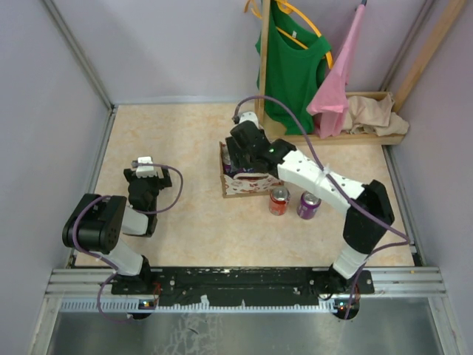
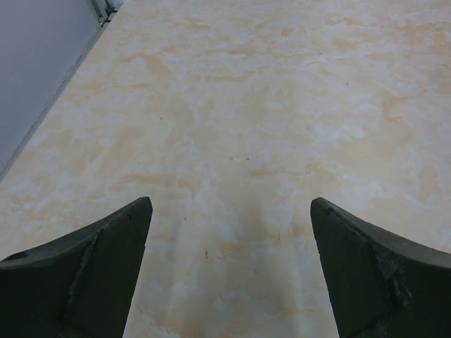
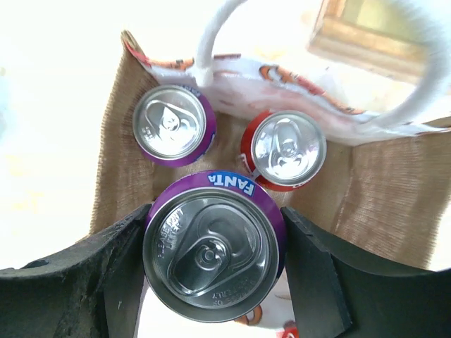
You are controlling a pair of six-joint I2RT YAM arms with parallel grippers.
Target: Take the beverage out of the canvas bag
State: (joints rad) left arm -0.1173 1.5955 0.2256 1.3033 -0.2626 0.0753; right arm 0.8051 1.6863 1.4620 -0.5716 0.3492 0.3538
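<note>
Beverage can [image 3: 213,246], purple with a silver lid and "FANTA" in white on its rim, hangs above the canvas bag [image 1: 247,185], clamped between the right gripper [image 3: 216,211] fingers. Bag walls lie below it. A second purple can [image 3: 173,125] at 11 o'clock and a red can [image 3: 285,150] at 1 o'clock stand below it in the bag, and a white loop handle [image 3: 204,56] arches overhead. From the bag, bare table [image 1: 185,140] spreads toward 9 o'clock. The left gripper [image 2: 229,204] hangs spread, grasping nothing.

right arm [image 1: 325,185]: stretched over canvas bag [image 1: 247,186], wrist tipped down | right gripper [image 3: 215,215]: above the bag's mouth, jaws clamping purple can [image 3: 211,264] | left arm [image 1: 96,222]: folded, well left of bag | left gripper [image 2: 230,204]: jaws apart, empty
</note>
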